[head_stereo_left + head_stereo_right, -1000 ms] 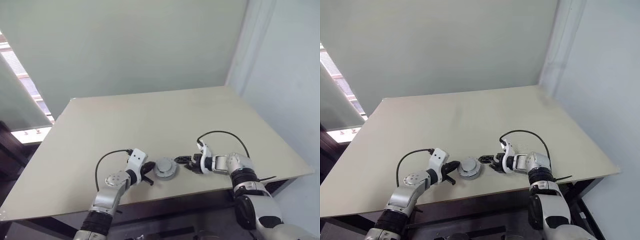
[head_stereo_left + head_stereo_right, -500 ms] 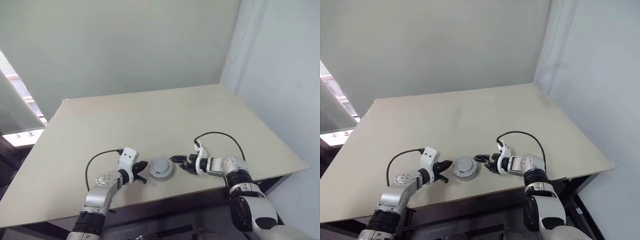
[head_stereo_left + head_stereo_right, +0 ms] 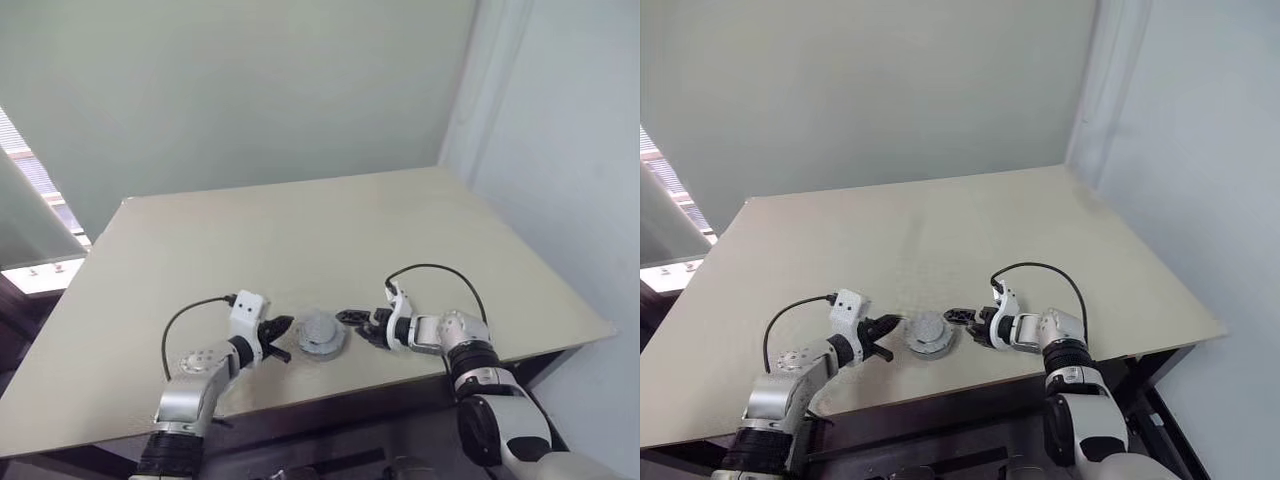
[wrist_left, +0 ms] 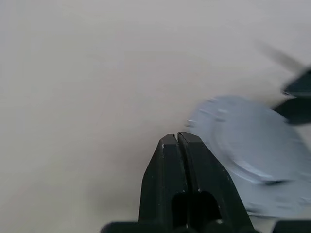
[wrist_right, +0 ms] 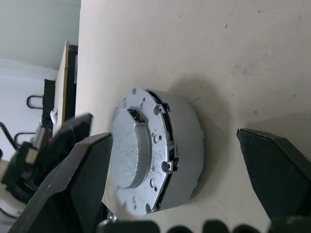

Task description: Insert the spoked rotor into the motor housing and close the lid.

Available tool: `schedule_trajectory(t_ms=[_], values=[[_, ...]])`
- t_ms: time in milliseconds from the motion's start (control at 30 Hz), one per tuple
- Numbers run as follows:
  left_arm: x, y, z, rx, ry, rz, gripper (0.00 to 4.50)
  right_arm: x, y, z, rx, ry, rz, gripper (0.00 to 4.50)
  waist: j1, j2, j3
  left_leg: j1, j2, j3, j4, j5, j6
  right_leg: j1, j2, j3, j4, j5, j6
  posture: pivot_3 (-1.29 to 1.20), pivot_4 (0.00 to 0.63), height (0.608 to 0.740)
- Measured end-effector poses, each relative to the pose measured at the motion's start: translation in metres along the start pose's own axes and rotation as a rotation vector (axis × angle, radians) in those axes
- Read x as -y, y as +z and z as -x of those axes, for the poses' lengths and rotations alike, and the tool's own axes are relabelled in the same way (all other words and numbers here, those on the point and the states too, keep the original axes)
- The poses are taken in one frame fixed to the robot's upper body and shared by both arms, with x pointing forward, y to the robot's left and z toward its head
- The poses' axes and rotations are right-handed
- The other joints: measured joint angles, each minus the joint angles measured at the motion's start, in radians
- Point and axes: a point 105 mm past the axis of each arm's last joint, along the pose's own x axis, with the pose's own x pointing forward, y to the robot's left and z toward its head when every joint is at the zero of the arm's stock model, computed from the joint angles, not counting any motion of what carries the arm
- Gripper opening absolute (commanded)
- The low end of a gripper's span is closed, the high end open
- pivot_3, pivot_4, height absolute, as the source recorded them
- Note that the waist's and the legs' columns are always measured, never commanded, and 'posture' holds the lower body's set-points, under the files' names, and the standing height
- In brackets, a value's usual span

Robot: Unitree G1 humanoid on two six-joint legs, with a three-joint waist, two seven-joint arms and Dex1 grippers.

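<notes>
A round grey metal unit (image 3: 321,334) lies flat near the table's front edge, between my two grippers. Its grey lid (image 5: 138,158) sits closed on top of the motor housing (image 5: 187,145), whose pale side wall shows below it. The spoked rotor is hidden. My left gripper (image 3: 281,328) is just left of the unit, fingers shut with nothing in them, its tips (image 4: 177,138) a short way from the rim (image 4: 204,116). My right gripper (image 3: 355,327) is just right of the unit, open, with its fingers (image 5: 82,170) spread either side of the unit without touching it.
The beige table (image 3: 300,240) stretches away behind the unit. Its front edge (image 3: 330,395) runs close below both grippers. A pale wall stands behind the table, and a window with blinds (image 3: 30,180) is at the far left.
The head camera has shifted. My left gripper has drawn slightly away from the unit, to the left and up, staying shut. The right gripper stays open and has edged a little toward the unit.
</notes>
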Motion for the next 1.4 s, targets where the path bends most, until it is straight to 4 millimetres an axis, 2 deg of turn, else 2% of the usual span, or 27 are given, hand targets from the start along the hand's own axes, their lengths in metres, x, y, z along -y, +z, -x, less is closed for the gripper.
schedule_trajectory(t_ms=[133, 267, 367, 533, 667, 733, 1033, 1400], values=[[-0.011, 0.013, 0.002, 0.034, 0.049, -0.022, 0.00, -0.001, -0.001, -0.001, -0.007, -0.004, 0.013, 4.46, 0.000, 0.000, 0.000, 0.000, 0.000, 0.000, 0.000, 0.000, 0.000, 0.000, 0.000, 0.000, 0.000, 0.000, 0.000, 0.00, 0.000, 0.740], [-0.005, 0.017, 0.001, 0.049, 0.026, -0.024, 0.00, -0.001, -0.001, -0.001, -0.010, -0.005, 0.021, 4.46, 0.000, 0.000, 0.000, 0.000, 0.000, 0.000, 0.000, 0.000, 0.000, 0.000, 0.000, 0.000, 0.000, 0.000, 0.000, 0.00, 0.000, 0.740], [0.009, 0.019, -0.002, 0.067, -0.039, -0.006, 0.00, -0.001, -0.002, -0.001, -0.011, -0.006, 0.027, 4.46, 0.000, 0.000, 0.000, 0.000, 0.000, 0.001, 0.000, 0.000, 0.000, 0.000, 0.000, 0.000, 0.000, 0.000, 0.000, 0.00, 0.000, 0.740], [0.032, 0.001, -0.003, 0.016, -0.144, 0.031, 0.00, -0.001, -0.002, -0.002, -0.009, -0.007, 0.033, 4.46, -0.001, 0.000, 0.000, 0.000, 0.000, 0.001, 0.000, 0.000, 0.000, 0.000, 0.000, 0.001, 0.000, 0.000, 0.000, 0.00, 0.000, 0.740], [0.040, -0.011, -0.004, -0.025, -0.176, 0.048, 0.00, -0.001, -0.002, -0.002, -0.007, -0.009, 0.037, 4.46, 0.000, 0.000, 0.000, 0.000, 0.000, 0.001, 0.001, 0.000, 0.000, 0.001, 0.000, 0.001, 0.001, 0.000, 0.000, 0.00, 0.000, 0.740], [0.038, -0.018, -0.005, -0.047, -0.170, 0.053, 0.00, 0.000, -0.002, -0.001, -0.006, -0.011, 0.038, 4.46, 0.000, 0.000, 0.000, 0.000, 0.000, 0.000, 0.001, 0.000, 0.000, 0.001, 0.000, 0.001, 0.001, 0.000, 0.000, 0.00, 0.000, 0.740], [0.019, -0.023, -0.014, -0.062, -0.060, -0.018, 0.00, 0.001, -0.002, -0.001, -0.005, -0.020, 0.042, 4.46, 0.001, 0.000, -0.001, 0.001, -0.001, 0.000, 0.003, 0.000, 0.000, 0.002, 0.000, 0.001, 0.002, 0.000, 0.000, 0.00, 0.000, 0.740], [0.026, -0.022, -0.017, -0.062, -0.092, -0.035, 0.00, 0.002, -0.001, 0.000, -0.006, -0.031, 0.055, 4.46, 0.001, 0.001, -0.001, 0.001, -0.001, 0.001, 0.003, 0.000, 0.000, 0.002, 0.000, 0.001, 0.002, 0.000, 0.000, 0.00, 0.000, 0.740]])
